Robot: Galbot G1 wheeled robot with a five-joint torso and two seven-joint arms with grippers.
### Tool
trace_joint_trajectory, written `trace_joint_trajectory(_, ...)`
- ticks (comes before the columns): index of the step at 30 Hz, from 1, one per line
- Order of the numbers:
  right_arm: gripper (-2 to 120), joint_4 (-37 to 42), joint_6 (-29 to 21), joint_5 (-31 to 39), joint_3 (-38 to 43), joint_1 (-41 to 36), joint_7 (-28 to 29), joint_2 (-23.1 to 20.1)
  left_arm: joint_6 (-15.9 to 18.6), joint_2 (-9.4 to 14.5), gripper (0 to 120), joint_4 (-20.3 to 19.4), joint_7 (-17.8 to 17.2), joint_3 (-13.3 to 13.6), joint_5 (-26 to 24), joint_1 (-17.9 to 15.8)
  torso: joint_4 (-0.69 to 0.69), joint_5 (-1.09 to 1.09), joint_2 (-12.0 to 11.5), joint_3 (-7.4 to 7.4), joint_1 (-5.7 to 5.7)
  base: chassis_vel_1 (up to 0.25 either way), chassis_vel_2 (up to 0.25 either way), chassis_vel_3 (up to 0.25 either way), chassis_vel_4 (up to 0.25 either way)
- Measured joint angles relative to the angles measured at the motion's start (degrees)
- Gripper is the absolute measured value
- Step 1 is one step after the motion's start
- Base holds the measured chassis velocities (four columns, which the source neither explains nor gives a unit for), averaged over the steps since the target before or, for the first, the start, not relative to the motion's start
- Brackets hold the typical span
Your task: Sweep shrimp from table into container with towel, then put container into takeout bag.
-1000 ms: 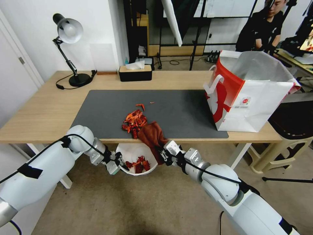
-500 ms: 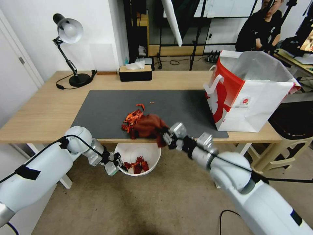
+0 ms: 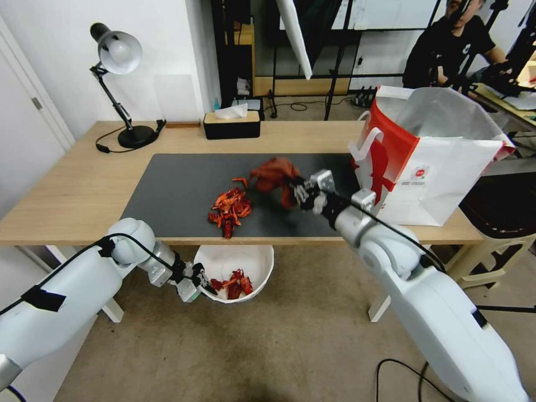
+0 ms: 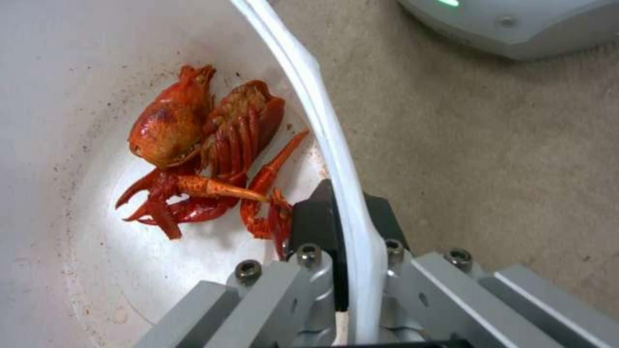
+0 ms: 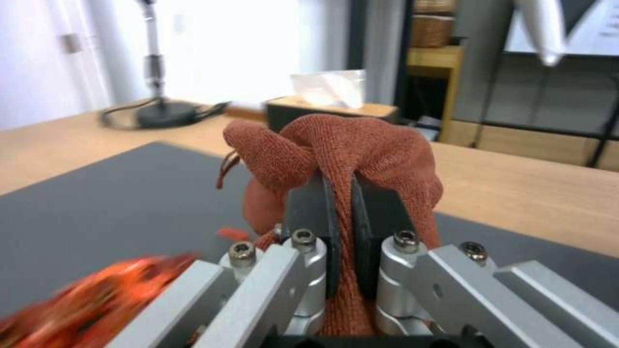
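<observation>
Right wrist view: rust-red towel (image 5: 348, 145) bunched, pinched in right claw (image 5: 340, 241).

Room bright, even light; head view bends at edges; wall behind lamp (image 5: 154, 63) washed out white in right wrist view; shrimp (image 5: 96, 299) blurry up close there

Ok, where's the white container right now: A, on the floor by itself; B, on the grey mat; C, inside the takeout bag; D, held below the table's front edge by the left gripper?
D: the left gripper clamps the container rim below the table edge.
</observation>
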Motion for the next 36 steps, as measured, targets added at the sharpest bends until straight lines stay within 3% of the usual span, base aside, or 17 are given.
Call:
trace_joint_trajectory(5,3,-8.09,0.13,1.35,-3.71,6.2,3.85,2.04,-0.43,0.88,0,0.38,0.0,-0.49,-0.46,0.04,0.0,-0.01,0.0,0.0,0.0,0.0,0.0,0.0,0.0)
trace_joint_trajectory(17,3,-21.45,-1.45,-0.07,-9.54,14.57,7.36,5.63,-1.04,0.34,0,0.8,-0.04,-1.15,-0.43,0.37,0.0,-0.02,0.0,0.0,0.0,0.0,0.0,0.0,0.0)
trace_joint_trajectory(27,3,-26.68,-3.9,-0.91,-10.49,17.57,6.9,6.57,-1.26,0.53,0,1.0,-0.05,-1.45,-0.52,0.86,-0.02,-0.01,0.0,0.0,0.0,0.0,0.0,0.0,0.0)
trace_joint_trajectory(36,3,-31.66,-6.01,-0.76,-12.96,20.58,3.16,8.42,-1.53,0.8,0,1.34,-0.15,-1.74,-0.82,0.83,-0.01,0.0,0.0,0.0,0.0,0.0,0.0,0.0,0.0)
